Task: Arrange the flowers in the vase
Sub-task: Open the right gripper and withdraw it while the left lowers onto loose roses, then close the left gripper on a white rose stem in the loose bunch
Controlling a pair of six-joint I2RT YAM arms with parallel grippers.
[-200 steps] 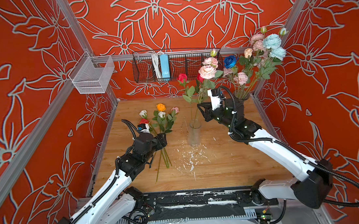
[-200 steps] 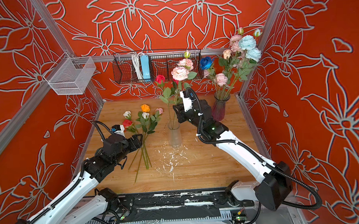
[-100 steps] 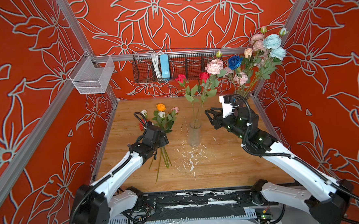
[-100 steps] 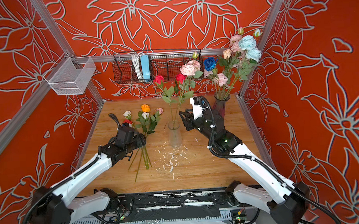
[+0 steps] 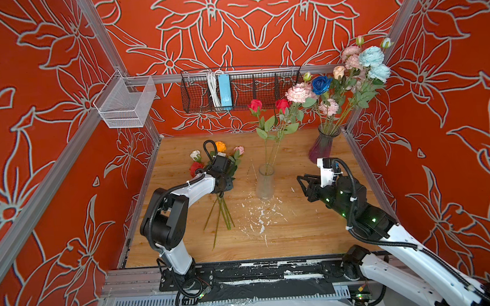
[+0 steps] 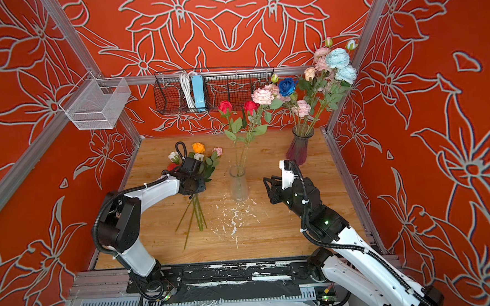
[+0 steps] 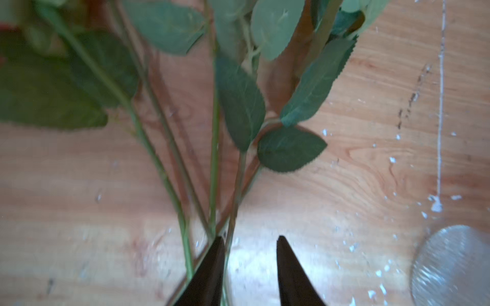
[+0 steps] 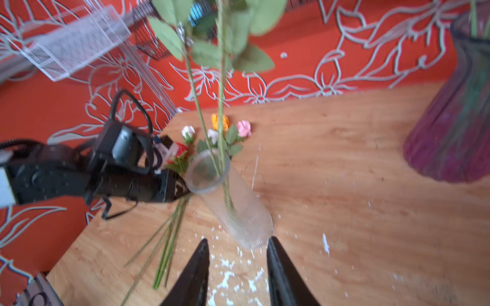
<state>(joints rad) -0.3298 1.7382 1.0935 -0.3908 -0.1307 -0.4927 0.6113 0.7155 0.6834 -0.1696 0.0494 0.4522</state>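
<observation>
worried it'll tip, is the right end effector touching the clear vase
Apart. Both top views show bare table between the right end effector and the clear vase.

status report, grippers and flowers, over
left gripper open, down on the loose flowers, one between its jaws. right gripper open, empty, near the clear vase, others standing in it. nothing in the way.

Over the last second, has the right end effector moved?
Yes. In a top view the right end effector has come away from the stems above the clear vase to a spot right of its body.
</observation>
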